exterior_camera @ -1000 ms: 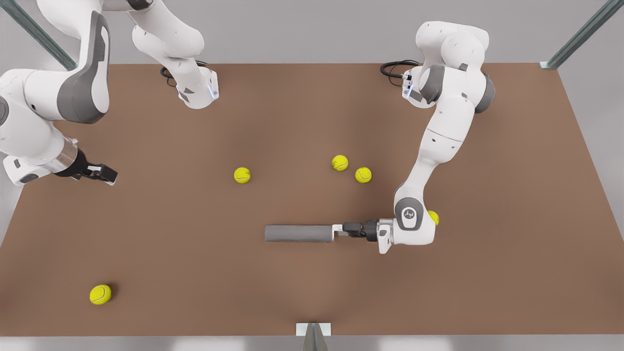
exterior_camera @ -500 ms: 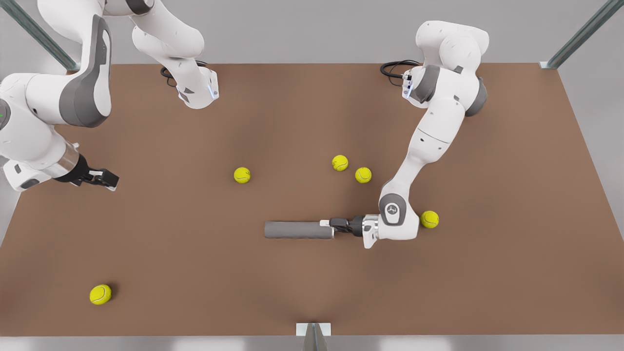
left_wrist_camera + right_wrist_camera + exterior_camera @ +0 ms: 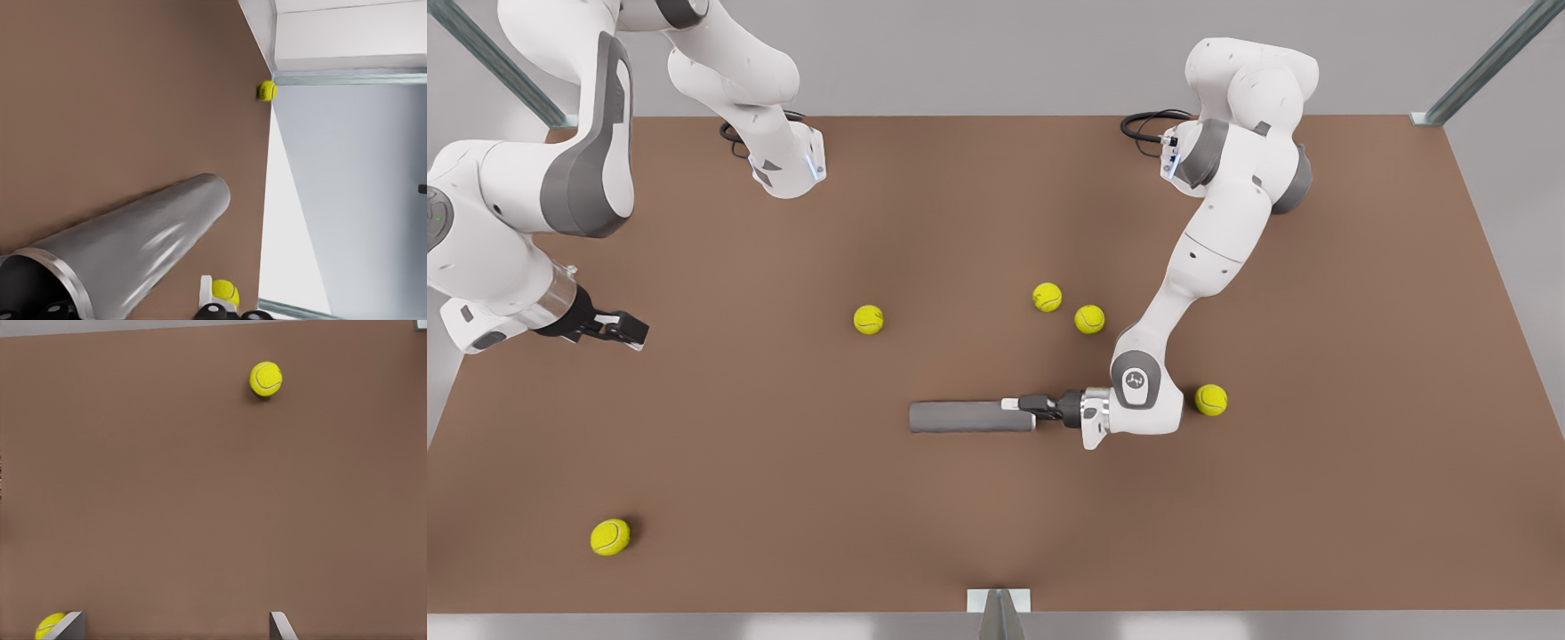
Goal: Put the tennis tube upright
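Tube: grey metallic cylinder (image 3: 971, 417) lies flat mid-table (image 3: 783, 462), pale rim (image 3: 60, 283) facing your left claw (image 3: 1021, 404).
Left claw: fingers apart at that rim.
Right claw (image 3: 627, 331): waits, fingers spread.
Risk: you judge a rim-only pinch may slip, rolling the tube.

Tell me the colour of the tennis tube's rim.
Pale silver-grey on the tennis tube; its rim shows best in the left wrist view.

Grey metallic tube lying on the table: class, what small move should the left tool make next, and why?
Probably close on the pale rim: the grey metallic tube lies flat, the left tool is open at its hollow end; the right tool waits open.
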